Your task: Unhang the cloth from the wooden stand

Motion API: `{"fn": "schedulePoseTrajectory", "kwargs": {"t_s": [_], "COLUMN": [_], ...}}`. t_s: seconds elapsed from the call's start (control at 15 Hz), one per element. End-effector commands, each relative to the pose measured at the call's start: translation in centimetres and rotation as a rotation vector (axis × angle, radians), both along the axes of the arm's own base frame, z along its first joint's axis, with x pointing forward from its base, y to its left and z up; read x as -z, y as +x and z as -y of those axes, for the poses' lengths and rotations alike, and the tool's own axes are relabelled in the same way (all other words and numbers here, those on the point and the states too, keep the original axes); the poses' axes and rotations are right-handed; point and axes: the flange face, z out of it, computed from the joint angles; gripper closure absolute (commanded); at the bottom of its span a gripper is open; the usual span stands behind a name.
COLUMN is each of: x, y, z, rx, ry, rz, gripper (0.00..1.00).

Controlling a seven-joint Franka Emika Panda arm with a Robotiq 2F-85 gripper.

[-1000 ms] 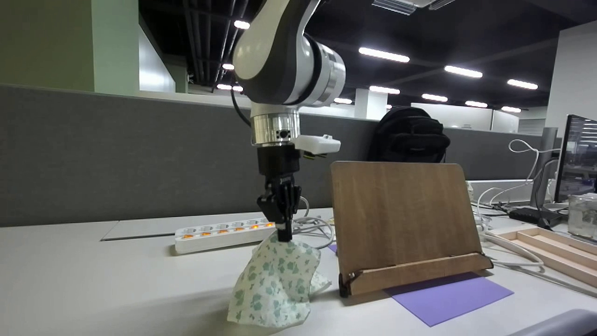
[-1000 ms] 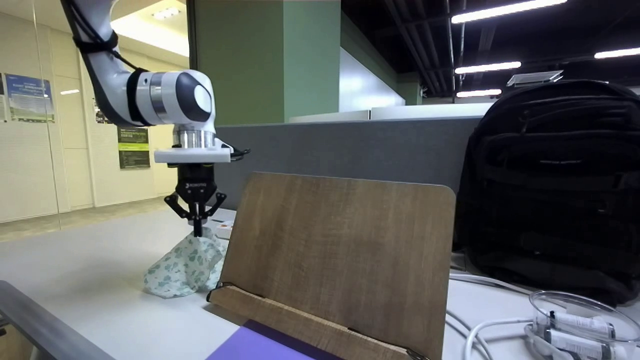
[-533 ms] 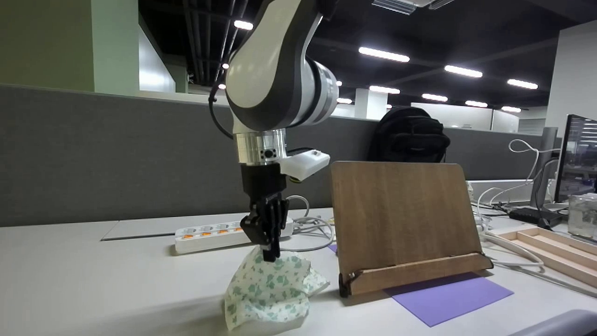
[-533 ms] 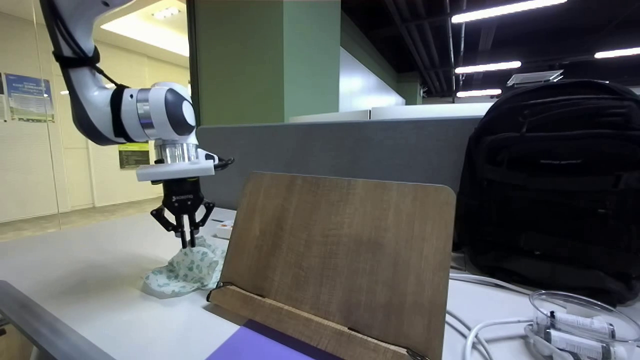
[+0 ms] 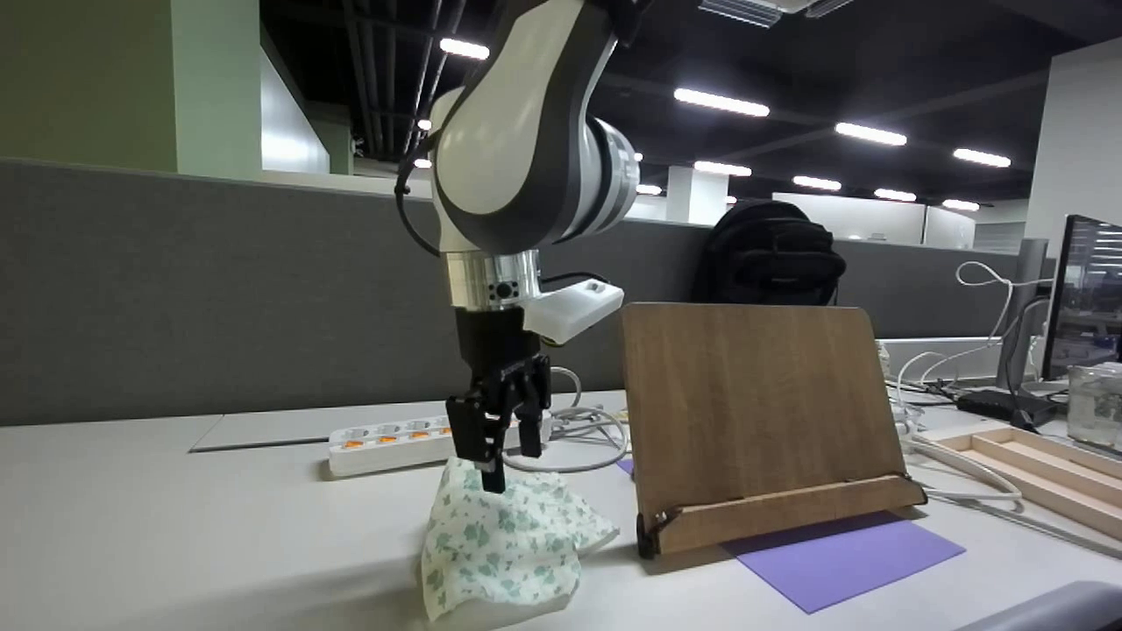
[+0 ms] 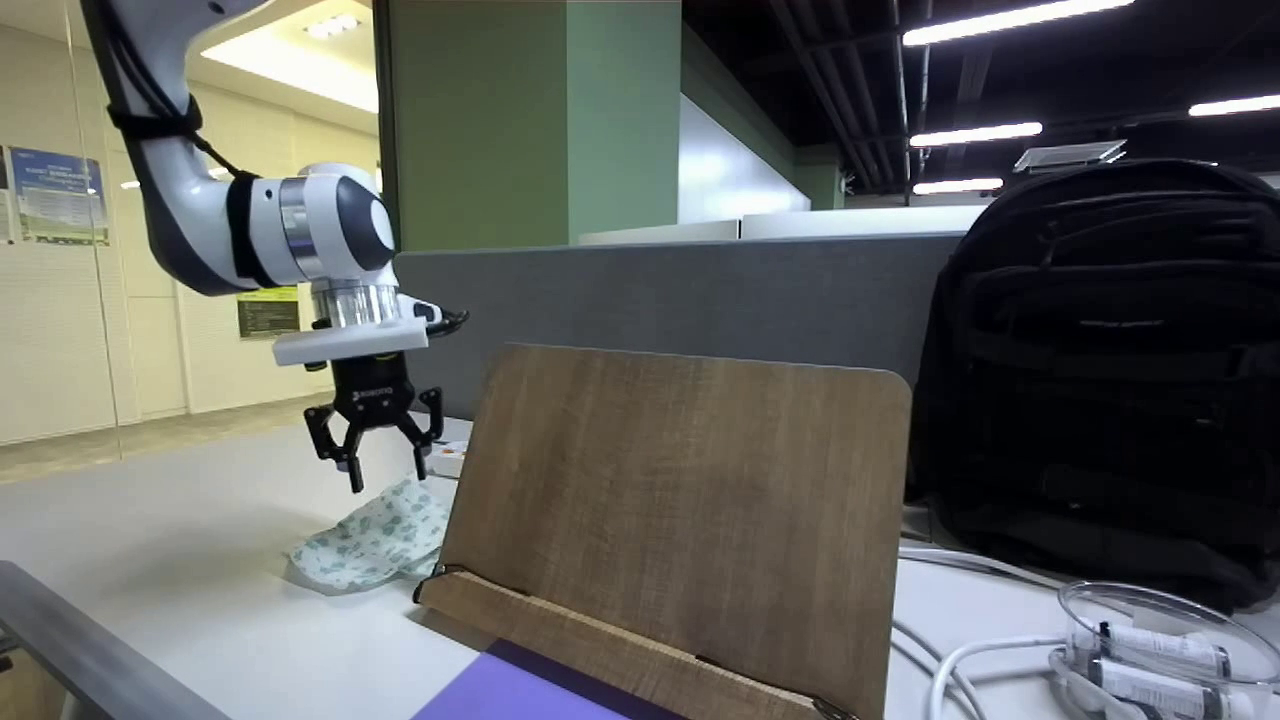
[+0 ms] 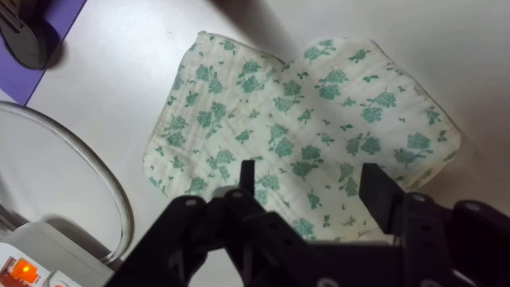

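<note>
- The cloth (image 7: pixel 295 127) lies loosely rumpled on the counter (image 5: pixel 219 526), off the stand (image 5: pixel 763 403) and just beside it.
- The gripper (image 6: pixel 388 482) is spread wide over the cloth, holding nothing.
- The cloth should handle light and limp, hardly fragile, with little slip.
- Any lift should pinch its rumpled middle.

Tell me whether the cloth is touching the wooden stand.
Apart. An exterior view shows it: bare white table separates the cloth from the wooden stand, the cloth's nearest corner stopping short of it.
</note>
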Motion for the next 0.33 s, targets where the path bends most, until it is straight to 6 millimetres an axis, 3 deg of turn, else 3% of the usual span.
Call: {"fn": "schedulePoseTrajectory", "kwargs": {"t_s": [0.0, 0.27], "x": [-1.16, -1.28], "y": [-0.5, -0.84], "z": [-0.47, -0.84], "rx": [0.032, 0.046], "ry": [-0.01, -0.027], "rz": [0.074, 0.089], "gripper": [0.0, 0.0]}}
